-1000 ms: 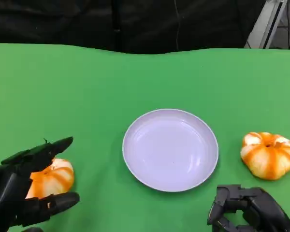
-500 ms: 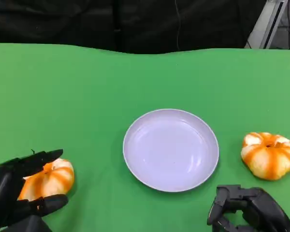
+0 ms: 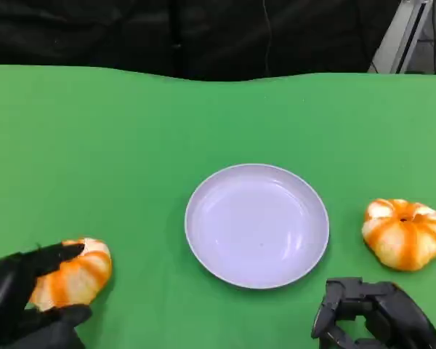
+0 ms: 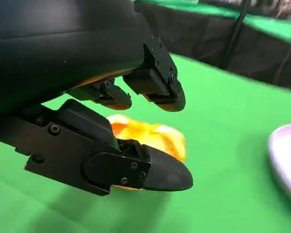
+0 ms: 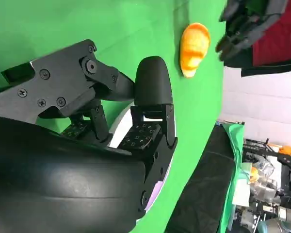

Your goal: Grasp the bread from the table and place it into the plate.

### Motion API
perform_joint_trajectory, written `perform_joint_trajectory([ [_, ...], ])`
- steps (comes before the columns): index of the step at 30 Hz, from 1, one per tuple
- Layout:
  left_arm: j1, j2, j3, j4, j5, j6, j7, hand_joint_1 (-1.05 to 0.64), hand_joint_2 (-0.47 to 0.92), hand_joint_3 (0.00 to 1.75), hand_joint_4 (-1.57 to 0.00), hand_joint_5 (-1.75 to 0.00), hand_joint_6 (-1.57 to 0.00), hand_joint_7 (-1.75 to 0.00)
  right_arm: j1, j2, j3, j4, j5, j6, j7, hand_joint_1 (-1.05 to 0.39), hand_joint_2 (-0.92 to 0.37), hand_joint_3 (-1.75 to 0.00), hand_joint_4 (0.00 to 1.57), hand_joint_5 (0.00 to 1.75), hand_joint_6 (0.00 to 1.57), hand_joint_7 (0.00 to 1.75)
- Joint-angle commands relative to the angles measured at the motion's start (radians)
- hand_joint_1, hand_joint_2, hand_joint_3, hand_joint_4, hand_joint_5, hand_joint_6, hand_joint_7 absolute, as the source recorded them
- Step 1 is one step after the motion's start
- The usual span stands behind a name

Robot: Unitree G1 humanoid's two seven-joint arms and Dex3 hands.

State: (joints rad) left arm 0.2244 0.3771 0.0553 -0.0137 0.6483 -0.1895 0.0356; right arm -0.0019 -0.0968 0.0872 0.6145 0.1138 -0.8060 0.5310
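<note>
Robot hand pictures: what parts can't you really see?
- Head view: the left robot hand covers the near side of the left bread, so it's unclear if the fingers touch it.
- Head view: the right robot hand is cut off by the bottom edge.
- Left wrist view: the plate is cut by the edge; the bread is blurred.

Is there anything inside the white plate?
No. The white plate sits bare on the green table. One bread roll lies by the left hand, another roll to the right of the plate.
</note>
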Motion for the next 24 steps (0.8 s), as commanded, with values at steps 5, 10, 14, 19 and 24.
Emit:
perform_joint_trajectory([
  [5,-0.051,0.038,-0.035,0.093,-0.019,-0.008,0.025,-0.92,0.92,0.33,-0.56,0.0,-0.69,0.0,0.007,-0.015,-0.01,-0.01,0.003,-0.003,-0.003,-0.1,-0.67,-0.89,0.83,1.45,0.85,1.17],
  [10,-0.108,0.051,-0.062,0.186,-0.027,-0.018,0.042,-0.93,0.92,0.33,-0.56,0.0,-0.7,-0.01,0.009,-0.019,-0.012,-0.009,0.012,0.002,0.005,-0.1,-0.66,-0.88,0.83,1.45,0.85,1.18],
  [14,-0.173,0.078,-0.082,0.275,-0.02,-0.026,0.056,-0.93,0.92,0.32,-0.57,-0.01,-0.71,-0.01,0.005,-0.016,-0.012,-0.008,0.006,0.001,-0.001,-0.09,-0.67,-0.88,0.83,1.45,0.85,1.18],
  [19,-0.209,0.1,-0.104,0.326,-0.026,-0.023,0.061,-0.93,0.92,0.31,-0.58,-0.01,-0.72,-0.01,0.01,-0.016,-0.01,-0.018,0.01,0.008,-0.001,-0.11,-0.67,-0.87,0.84,1.44,0.85,1.17],
  [24,-0.229,0.111,-0.117,0.353,-0.033,-0.028,0.063,-0.93,0.92,0.3,-0.58,-0.01,-0.72,-0.01,0.009,-0.011,-0.01,-0.018,0.014,0.013,0.001,-0.1,-0.68,-0.87,0.84,1.45,0.85,1.18],
])
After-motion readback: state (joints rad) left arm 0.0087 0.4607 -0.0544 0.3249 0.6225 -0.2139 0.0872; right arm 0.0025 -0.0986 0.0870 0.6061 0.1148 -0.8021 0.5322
